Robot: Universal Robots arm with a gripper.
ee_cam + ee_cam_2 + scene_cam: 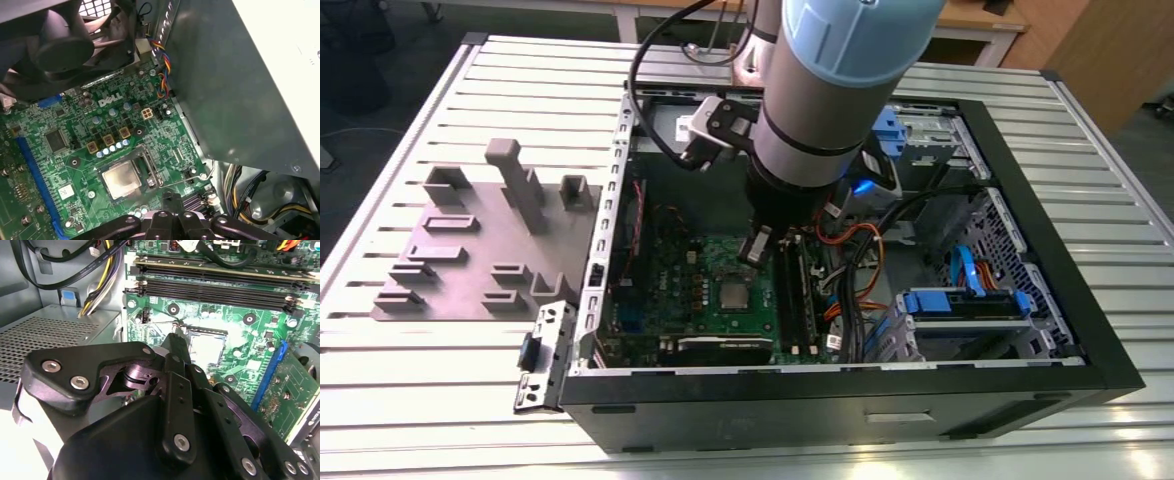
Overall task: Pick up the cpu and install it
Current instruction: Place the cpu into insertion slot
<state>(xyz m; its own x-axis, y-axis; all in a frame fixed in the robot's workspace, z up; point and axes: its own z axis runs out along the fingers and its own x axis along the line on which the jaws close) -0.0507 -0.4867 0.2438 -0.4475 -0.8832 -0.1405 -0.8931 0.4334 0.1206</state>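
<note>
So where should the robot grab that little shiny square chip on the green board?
Probably from straight above. The cpu lies flat in its socket on the motherboard, so only its top face is exposed. Pinching two opposite edges might work, but the socket frame crowds them closely.

grey arm (834, 80), pale-blue cap, black cables

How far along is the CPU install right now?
The cpu already lies flat in the socket on the green motherboard; the exterior view shows it there too. The gripper hangs just above the board beside it, holding nothing visible. Whether the socket's retention lever is locked cannot be told.
</note>
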